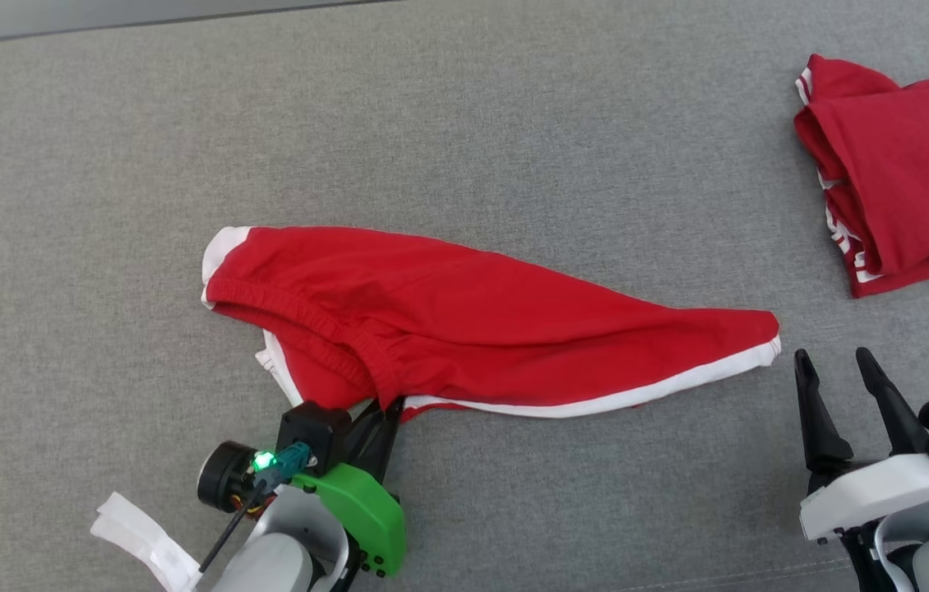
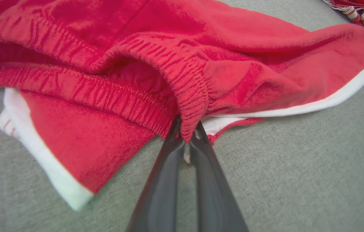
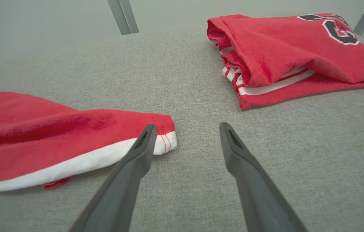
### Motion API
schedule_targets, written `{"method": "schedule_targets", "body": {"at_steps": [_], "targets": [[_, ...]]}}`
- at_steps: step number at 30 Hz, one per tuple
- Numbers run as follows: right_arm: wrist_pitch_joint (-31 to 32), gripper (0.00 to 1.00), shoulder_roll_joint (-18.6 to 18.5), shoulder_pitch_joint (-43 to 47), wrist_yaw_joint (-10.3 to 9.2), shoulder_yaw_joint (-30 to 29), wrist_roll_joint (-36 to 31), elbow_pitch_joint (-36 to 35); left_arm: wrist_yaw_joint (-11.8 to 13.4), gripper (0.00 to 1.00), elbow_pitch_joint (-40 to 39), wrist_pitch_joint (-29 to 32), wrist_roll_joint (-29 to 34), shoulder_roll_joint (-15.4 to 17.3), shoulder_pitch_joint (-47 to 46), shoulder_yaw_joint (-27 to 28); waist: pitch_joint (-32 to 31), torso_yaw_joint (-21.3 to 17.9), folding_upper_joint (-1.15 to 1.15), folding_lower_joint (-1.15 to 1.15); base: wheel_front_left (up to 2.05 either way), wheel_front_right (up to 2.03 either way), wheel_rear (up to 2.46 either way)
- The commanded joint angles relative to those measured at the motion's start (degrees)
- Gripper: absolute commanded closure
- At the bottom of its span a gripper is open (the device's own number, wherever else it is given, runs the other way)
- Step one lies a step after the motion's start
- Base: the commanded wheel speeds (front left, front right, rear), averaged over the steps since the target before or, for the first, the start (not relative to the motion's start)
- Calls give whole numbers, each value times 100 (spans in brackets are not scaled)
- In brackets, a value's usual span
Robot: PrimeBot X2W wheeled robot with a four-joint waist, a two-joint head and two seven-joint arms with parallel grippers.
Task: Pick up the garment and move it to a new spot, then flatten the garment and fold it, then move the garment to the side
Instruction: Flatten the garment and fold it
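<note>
Red garment (image 1: 481,321) lies rumpled mid-way across the grey cloth surface (image 1: 103,205), stretched from 10 toward 4 o'clock. Left gripper (image 1: 388,405) sits at its 6 o'clock edge, fingers pinched on the elastic waistband (image 2: 188,106). Right gripper (image 1: 832,355) has fingers spread and holds nothing, just beside the garment's white-trimmed 4 o'clock end. Folded red shirt (image 1: 900,181) lies at 2 o'clock, well apart.

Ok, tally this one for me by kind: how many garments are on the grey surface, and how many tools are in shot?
Garments: 2, the red shorts with white trim and a folded red garment with a dark logo.
Tools: 2, the left tool shut on the shorts' waistband and the right tool open near their hem.
Total: 4
</note>
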Motion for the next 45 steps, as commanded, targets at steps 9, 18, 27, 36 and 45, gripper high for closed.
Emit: {"method": "schedule_targets", "body": {"at_steps": [9, 18, 27, 36, 45], "targets": [[-137, 52, -226, -841, 0, 708, 411, 1463, 39, 100, -247, -28, 136, 106, -199, -62, 376, 175, 0, 0, 0, 0, 0], [-702, 100, -498, -939, -4, 676, 654, 1114, 214, 100, -1154, -173, 178, 350, -28, 80, 36, 125, 0, 0, 0, 0, 0], [-469, 100, -774, -1360, -4, 115, 104, -935, 554, 100, -2970, -15, 430, 820, -480, 575, -522, 13, 0, 0, 0, 0, 0], [479, 100, -1014, -2197, -4, -337, -117, -2603, 717, 100, -3994, 211, 638, 947, -1641, 1100, -867, -39, 0, 0, 0, 0, 0], [851, 100, -1153, -2818, -4, -386, 204, -2441, 470, 100, -3583, 394, 284, 764, -2320, 1077, -493, -57, 0, 0, 0, 0, 0]]}}
